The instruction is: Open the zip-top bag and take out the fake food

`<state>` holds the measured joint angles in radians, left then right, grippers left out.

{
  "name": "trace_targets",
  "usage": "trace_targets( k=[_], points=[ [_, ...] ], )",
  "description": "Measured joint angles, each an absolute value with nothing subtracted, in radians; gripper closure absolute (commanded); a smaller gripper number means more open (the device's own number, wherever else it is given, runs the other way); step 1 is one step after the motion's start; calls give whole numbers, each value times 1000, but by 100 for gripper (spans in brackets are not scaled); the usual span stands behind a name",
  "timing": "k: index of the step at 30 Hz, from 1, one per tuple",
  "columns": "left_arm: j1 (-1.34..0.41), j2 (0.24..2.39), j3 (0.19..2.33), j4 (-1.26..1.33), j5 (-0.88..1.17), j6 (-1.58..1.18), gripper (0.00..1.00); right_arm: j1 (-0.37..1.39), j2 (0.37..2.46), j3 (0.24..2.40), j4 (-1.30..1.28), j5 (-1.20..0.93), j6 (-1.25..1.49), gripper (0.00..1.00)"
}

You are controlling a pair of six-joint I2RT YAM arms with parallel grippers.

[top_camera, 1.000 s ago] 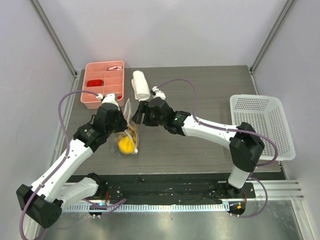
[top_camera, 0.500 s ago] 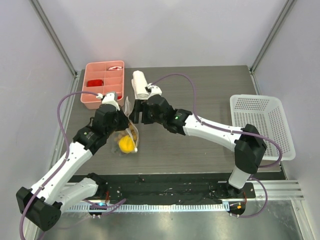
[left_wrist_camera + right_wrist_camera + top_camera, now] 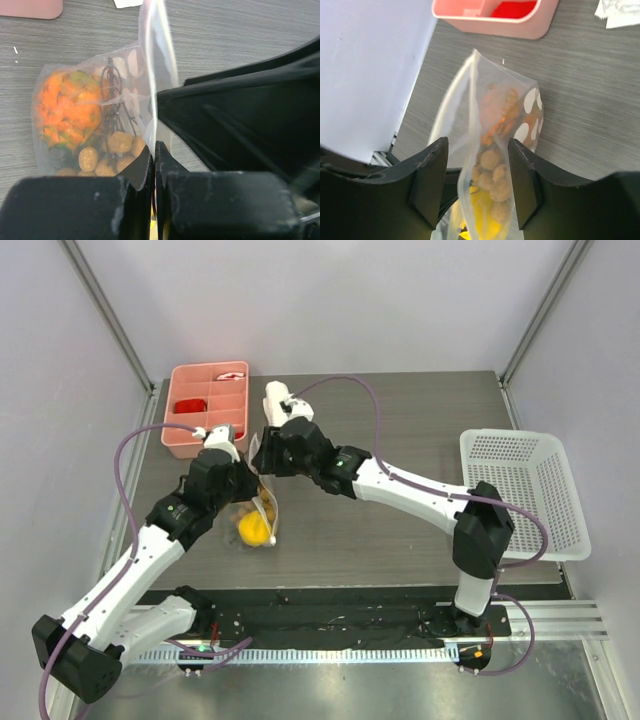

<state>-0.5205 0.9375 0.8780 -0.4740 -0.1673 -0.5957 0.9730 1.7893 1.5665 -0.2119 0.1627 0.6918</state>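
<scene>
pink tray [image 3: 205,410]: far left of the table [image 3: 400,530], not in play.
left gripper [image 3: 154,152]: jaws pinched tight on the film of the zip-top bag [image 3: 125,95], around the middle of its top edge.
zip-top bag: sits between the two grippers, left of table centre. Belly sags on the table, top edge is lifted and stands on edge.
fake food [image 3: 490,165]: all inside the bag. Orange spiky fruit [image 3: 67,110] and brown balls [image 3: 107,150] are mid-bag, yellow fruit [image 3: 250,528] at the near end.
right gripper [image 3: 476,180]: jaws wide, one finger either side of the lifted edge, not clamped. Can't tell if the pads touch film.
key relation: the edge's long axis runs near to far, straight through the right gripper's gap. Left holds it around the middle, so right takes the far part.
slider: can't locate it.
next (my read): right closes on the edge, then they pull apart. Thin film may slip.
rolled white towel [image 3: 280,408]: just beyond the right gripper.
white basket [image 3: 520,490]: far right, well apart.
</scene>
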Motion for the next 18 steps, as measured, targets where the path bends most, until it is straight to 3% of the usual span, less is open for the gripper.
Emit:
trace_targets(
  k=[4,7,12,18],
  points=[
    [-521,937,878,-474,-168,-596,100,977,1835,1567,-232,165,712,53],
    [-521,937,878,-476,-174,-596,100,980,1860,1567,-256,172,709,78],
    [-521,937,883,-501,-236,-619,100,979,1854,1560,-287,168,616,97],
    [-521,922,918,-621,-405,-683,100,909,1727,1441,-259,-70,369,99]
  ],
)
